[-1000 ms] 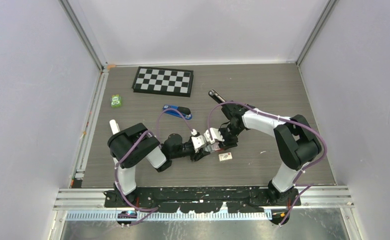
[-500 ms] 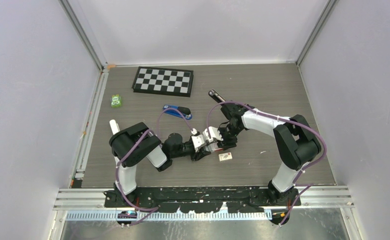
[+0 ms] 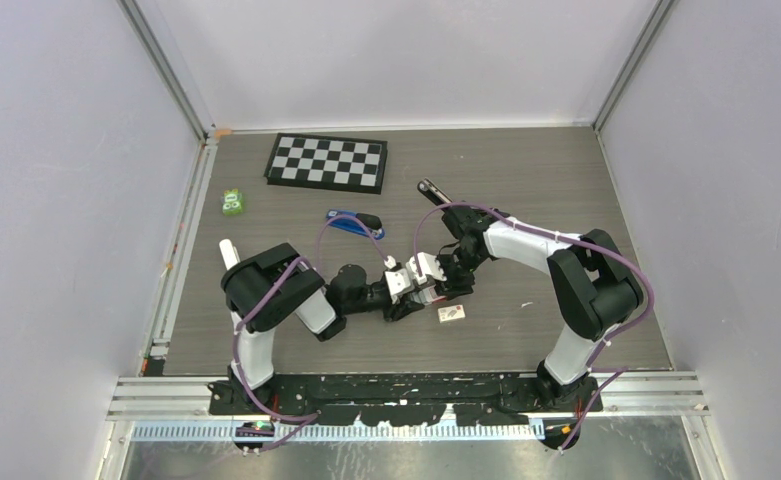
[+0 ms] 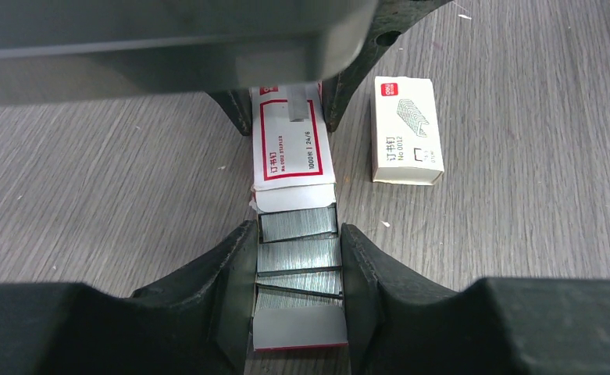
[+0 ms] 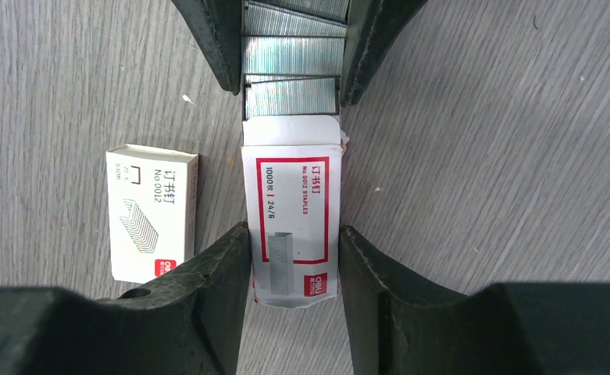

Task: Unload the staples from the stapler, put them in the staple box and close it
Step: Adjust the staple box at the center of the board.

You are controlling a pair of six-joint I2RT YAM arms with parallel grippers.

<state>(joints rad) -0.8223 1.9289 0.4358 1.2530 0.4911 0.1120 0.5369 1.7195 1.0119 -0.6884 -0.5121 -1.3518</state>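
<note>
— Barely anything has shifted since a second ago: the left arm [image 3: 361, 295] has its elbow a touch further right, and both sets of jaws meet at the same spot mid-worktop.

— What are they gripping?

— The left jaws pinch the inner tray [image 4: 297, 332] of a staple box by its long sides. The right jaws, facing them, pinch its red-and-white sleeve [image 5: 294, 226] the same way. The tray is drawn partly out of the sleeve.

— And inside?

— Silvery staple strips [image 4: 297, 254], several side by side in the tray, a little askew. What remains inside the sleeve is hidden.

— Anything next to it?

— A smaller white box [image 4: 407, 129], closed, flat on the worktop [image 4: 520, 195] just beside the sleeve, not touching it.

— Where is the stapler?

— The stapler [image 3: 358, 222], blue and black, lies beyond the jaws, well apart from them, between them and the chessboard [image 3: 326, 162]. Neither arm touches it. Whether it lies open I cannot tell.

— The rest?

— A small green thing [image 3: 232, 203] sits near the left edge, and a black pen-like stick [image 3: 431, 189] lies past the right arm [image 3: 526, 245]. The surface is grey wood-grain, with pale lilac walls on three sides and metal rails in the corners.
</note>
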